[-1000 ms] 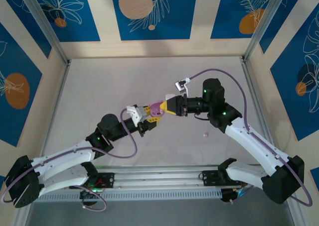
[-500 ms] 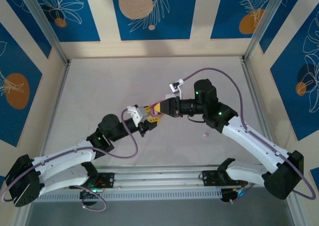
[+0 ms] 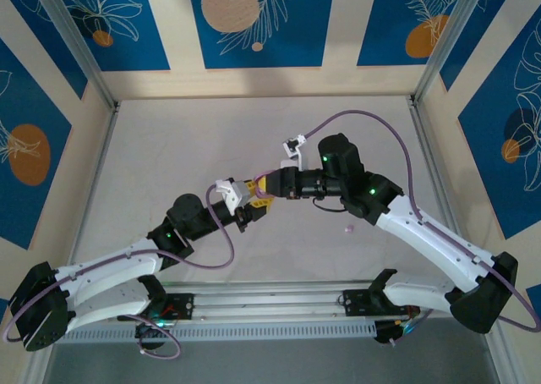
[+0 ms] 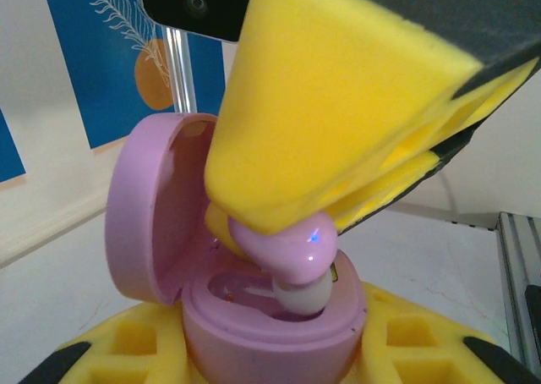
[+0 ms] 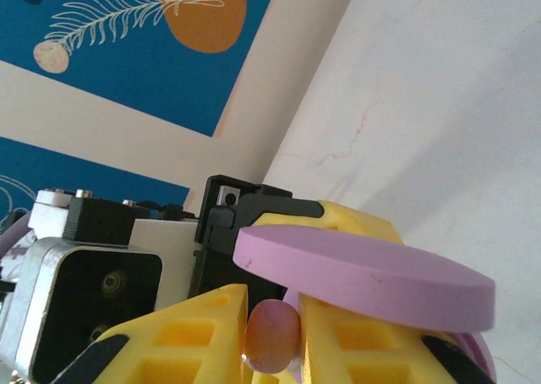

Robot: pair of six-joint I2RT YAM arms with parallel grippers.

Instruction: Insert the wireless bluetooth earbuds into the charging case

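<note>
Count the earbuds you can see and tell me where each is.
2. One pink earbud is pinched in the right gripper, with its tip in the open case that the left gripper holds. A loose earbud lies on the table to their right. The case may hide another.

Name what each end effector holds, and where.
Left end effector: open charging case, by its base. Right end effector: earbud, by its body.

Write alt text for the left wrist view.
The right claw, from above, holds a pink earbud with its pale tip down in a well of the open lilac case. The left claw grips the case from below; the lid stands open at left, a blue-patterned wall behind.
</note>
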